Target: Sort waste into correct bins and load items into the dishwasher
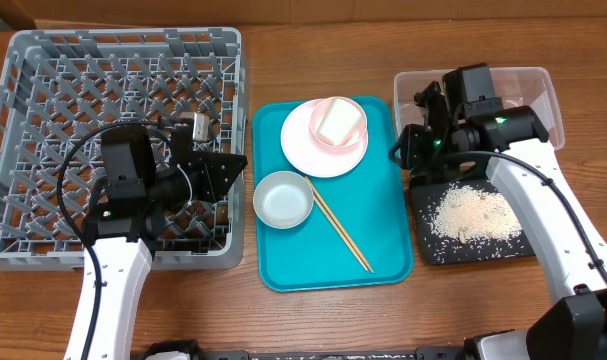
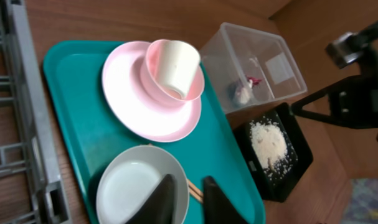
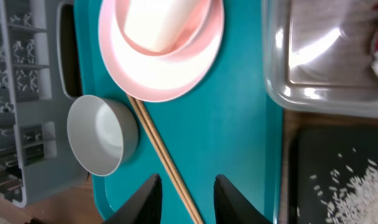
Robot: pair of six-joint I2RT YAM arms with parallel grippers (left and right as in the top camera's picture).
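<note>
Left hand [image 2: 189,184] and right hand [image 3: 187,186] both hover, jaws parted.

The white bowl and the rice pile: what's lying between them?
The overhead view shows the wooden chopsticks lying slantwise on the teal tray between the bowl and the rice; the rest is bare tray.

Right hand [image 3: 187,186] spread above teal tray [image 3: 238,124]; chopsticks [image 3: 157,146] beside bowl [image 3: 101,134]; rice [image 3: 363,186] in black tray [image 3: 307,162].

I'm seeing a pink plate [image 1: 301,150] on a teal tray [image 1: 383,240], a grey lattice rack [image 1: 43,90] at nine o'clock, and white rice [image 1: 473,215] speckling a black tray [image 1: 433,250] at three.
</note>
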